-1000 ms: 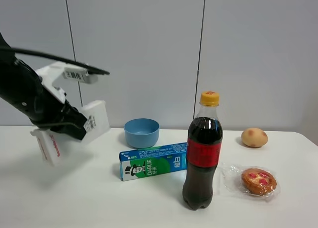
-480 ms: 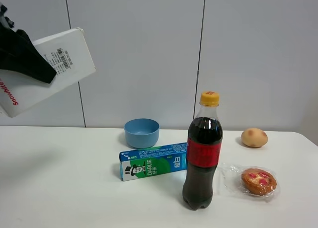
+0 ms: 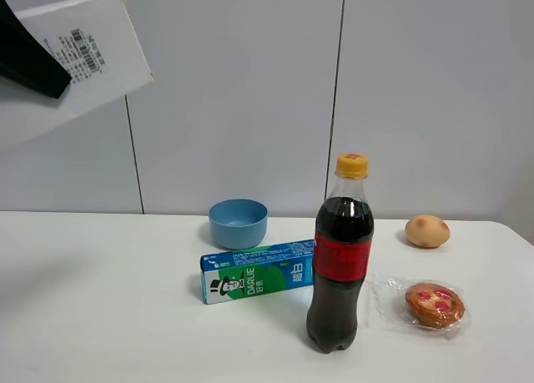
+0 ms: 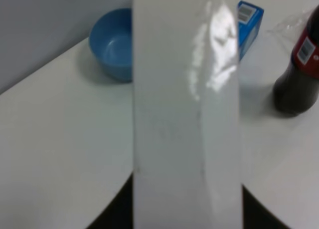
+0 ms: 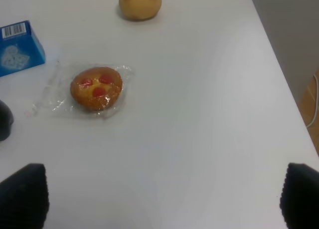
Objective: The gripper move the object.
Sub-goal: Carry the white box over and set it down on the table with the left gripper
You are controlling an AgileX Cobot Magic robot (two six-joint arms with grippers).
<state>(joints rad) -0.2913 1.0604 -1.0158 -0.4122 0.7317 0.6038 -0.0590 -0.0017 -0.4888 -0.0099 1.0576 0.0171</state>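
The long white box (image 3: 79, 53) with a barcode on its side is held high in the air at the top left of the exterior view, tilted. My left gripper (image 3: 37, 70) is shut on it; only a piece of its black jaw shows at the frame's edge. In the left wrist view the box (image 4: 187, 114) fills the middle, with the black jaws on both sides of its near end and my left gripper (image 4: 187, 214) around it. My right gripper (image 5: 162, 196) is open and empty above the table's right part; it is out of the exterior view.
On the white table (image 3: 108, 316) stand a blue bowl (image 3: 238, 222), a green-and-blue DARLIE toothpaste box (image 3: 257, 270), a cola bottle (image 3: 340, 258), a wrapped pastry (image 3: 434, 304) and a brown bun (image 3: 427, 230). The table's right edge (image 5: 271, 54) shows in the right wrist view.
My left gripper has lifted the white box from just above the table's left part up to the top left corner of the view. The things on the table have not moved.
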